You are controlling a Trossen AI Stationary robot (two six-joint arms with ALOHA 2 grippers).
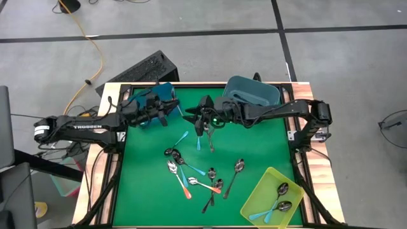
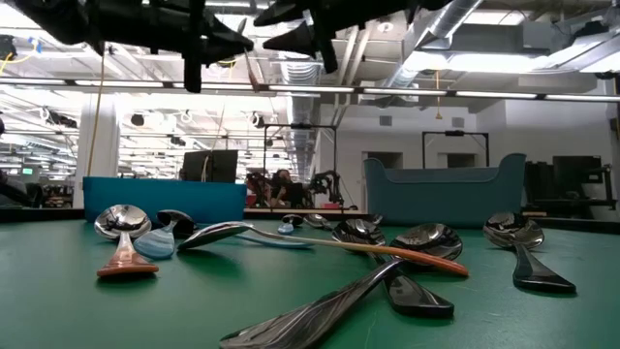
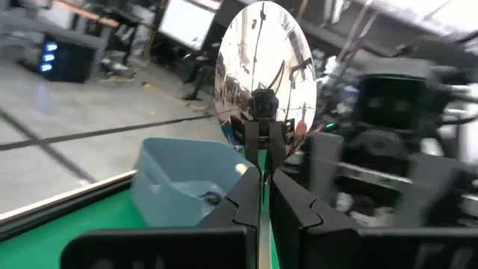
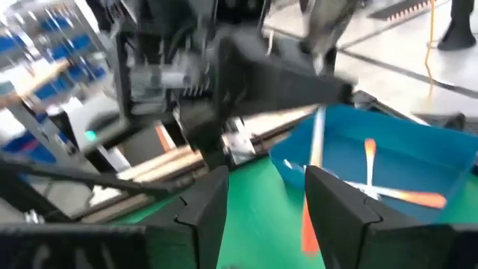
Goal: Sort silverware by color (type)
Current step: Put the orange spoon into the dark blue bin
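My left gripper hovers level over the far part of the green mat, in front of the blue bin, and is shut on a spoon whose shiny bowl stands up above its fingertips. The spoon's handle hangs down below the fingers. My right gripper faces it closely from the right. It is open in its wrist view, with nothing between its fingers. Several spoons with orange, light blue and dark handles lie flat on the mat nearer the front. My left gripper pinches the spoon's neck just behind the bowl between its two fingers. The fingers lie across the spoon, level, coming from the table's left. The spoon is lifted clear of the mat, its bowl pointing up.
The blue bin holds orange-handled spoons. A grey-blue bin stands at the far edge behind my right arm. A yellow-green bin at the near right holds two spoons. Two spoons lie on the mat just below the grippers.
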